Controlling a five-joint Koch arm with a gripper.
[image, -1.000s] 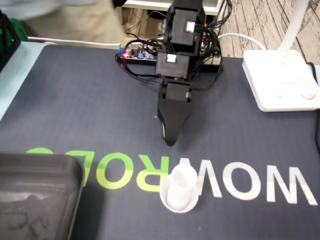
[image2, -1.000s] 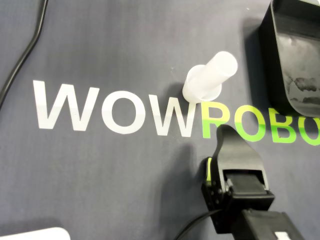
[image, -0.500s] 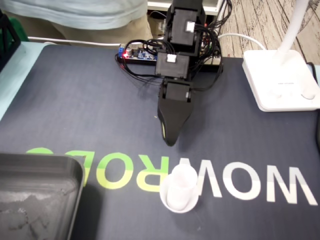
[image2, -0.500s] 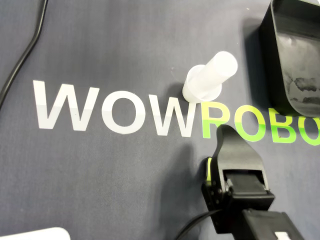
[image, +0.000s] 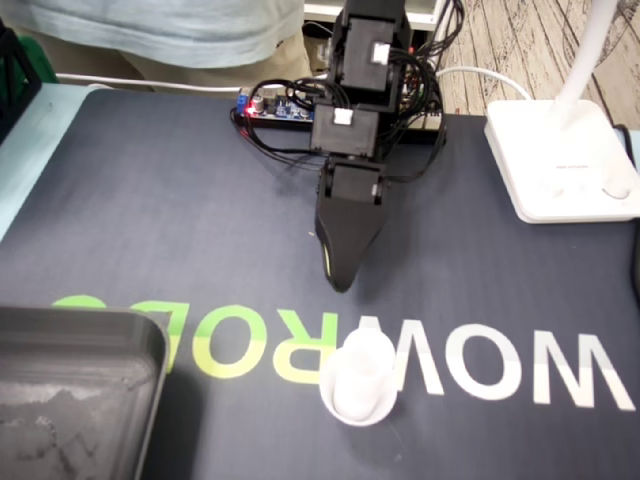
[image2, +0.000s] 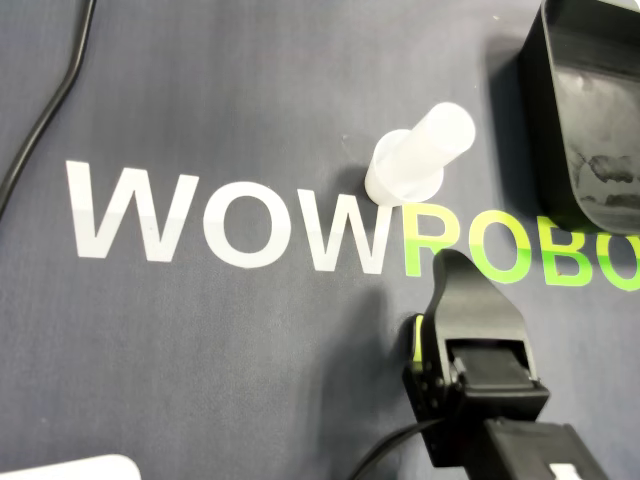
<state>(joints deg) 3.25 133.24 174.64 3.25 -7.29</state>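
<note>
A dark grey mat (image: 150, 220) with large white and green letters (image: 520, 370) covered the pale table (image: 22, 150), and behind it the fixed view showed a wooden floor and part of a person in a light blue shirt (image: 150, 25).

The black arm came down from 12 o'clock in the fixed view, and its black pointed gripper (image: 340, 285) hung over the bare mat, just above the row of letters. In both views only one black tip with a thin green stripe along one edge was visible, so I cannot tell how far the gripper was open. It had hold of nothing and touched nothing.

The white translucent plastic tube (image: 360, 380) stood upright on its wider round foot, on the letters, where the white ones met the green ones. In the fixed view it was at about 6 o'clock from the gripper tip, near it but clearly apart. In the overhead view the tube (image2: 420, 160) was at about 11 o'clock from the gripper (image2: 452, 258).

A black plastic tray (image: 70, 400) lay at about 8 o'clock from the tube in the fixed view, well apart from it. A white flat lamp base (image: 560, 160) stood at 2 o'clock from the gripper. A small circuit board with a red light (image: 280, 108) lay beside the arm base. In the overhead view a thin black cable (image2: 50, 110) ran over the mat at about 9 o'clock from the tube.
</note>
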